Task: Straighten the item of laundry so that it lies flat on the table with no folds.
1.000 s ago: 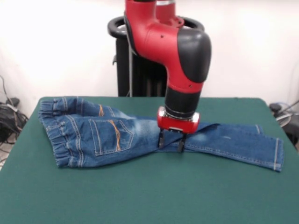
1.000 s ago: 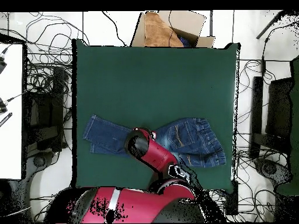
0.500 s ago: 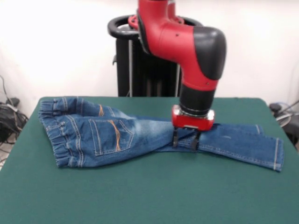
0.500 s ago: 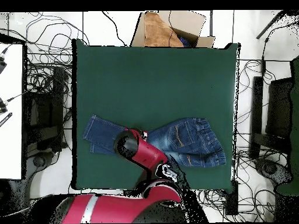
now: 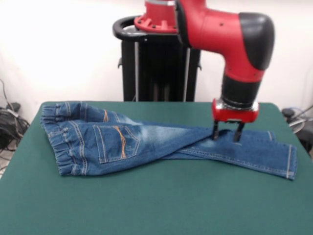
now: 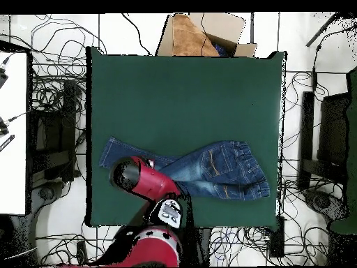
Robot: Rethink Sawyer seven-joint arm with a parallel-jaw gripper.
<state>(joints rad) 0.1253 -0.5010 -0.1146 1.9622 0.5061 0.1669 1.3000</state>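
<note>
Jeans (image 5: 122, 142), one pair, lie across the far half of the table (image 5: 156, 205), waistband at the left in the front view and legs running right. Only one leg is fully visible; the other crosses it, with its hem showing behind at the right. My gripper (image 5: 226, 133) sits low over the leg near the hem end, fingers apart, tips at the denim, though I can't tell if they're touching it. From overhead my arm hides the gripper and part of the leg. One cardboard box (image 6: 202, 33) sits past the table edge.
</note>
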